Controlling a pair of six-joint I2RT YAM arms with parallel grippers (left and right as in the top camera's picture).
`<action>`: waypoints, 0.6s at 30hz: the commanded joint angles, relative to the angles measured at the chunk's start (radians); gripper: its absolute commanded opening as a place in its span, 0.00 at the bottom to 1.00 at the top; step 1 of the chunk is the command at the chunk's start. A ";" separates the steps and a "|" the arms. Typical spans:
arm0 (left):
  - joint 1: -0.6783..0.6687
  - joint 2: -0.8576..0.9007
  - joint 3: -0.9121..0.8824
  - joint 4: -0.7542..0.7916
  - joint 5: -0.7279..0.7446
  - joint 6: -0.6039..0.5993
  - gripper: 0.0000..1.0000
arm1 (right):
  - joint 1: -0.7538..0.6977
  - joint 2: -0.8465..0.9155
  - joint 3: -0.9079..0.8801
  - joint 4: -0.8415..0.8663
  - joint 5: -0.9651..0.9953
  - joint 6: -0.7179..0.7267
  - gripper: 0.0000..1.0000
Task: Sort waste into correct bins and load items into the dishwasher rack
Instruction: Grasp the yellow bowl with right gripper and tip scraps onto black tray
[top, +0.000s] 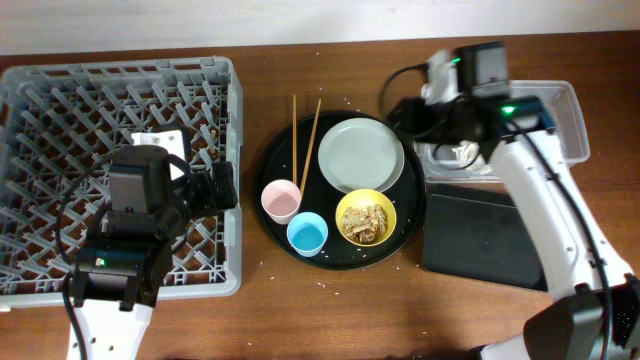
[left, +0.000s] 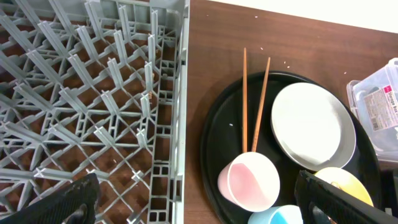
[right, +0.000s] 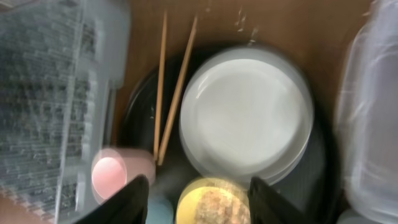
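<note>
The grey dishwasher rack (top: 60, 90) fills the left. A round black tray (top: 330, 205) holds the pale plate (top: 360, 155), the yellow bowl (top: 365, 218) with food scraps, the pink cup (top: 281, 200), the blue cup (top: 307, 234) and two chopsticks (top: 305, 140). My left gripper (left: 199, 199) is open and empty over the rack's right edge, next to the pink cup (left: 249, 180). My right gripper (right: 199, 199) is open and empty above the plate's back right edge. No brown wrapper is in view.
The clear tub (top: 565, 120) stands at the right, partly hidden by my right arm, with something white crumpled inside (top: 465, 152). The shallow black tray (top: 480, 235) lies in front of it. Tiny white crumbs dot the brown table.
</note>
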 joint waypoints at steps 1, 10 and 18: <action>0.005 0.003 0.022 0.003 0.011 0.002 0.99 | 0.157 0.029 0.002 -0.148 0.089 -0.051 0.52; 0.005 0.003 0.022 0.003 0.011 0.002 0.99 | 0.432 0.241 -0.093 -0.193 0.296 -0.183 0.42; 0.005 0.003 0.022 0.003 0.011 0.002 0.99 | 0.431 0.291 -0.139 -0.113 0.185 -0.272 0.41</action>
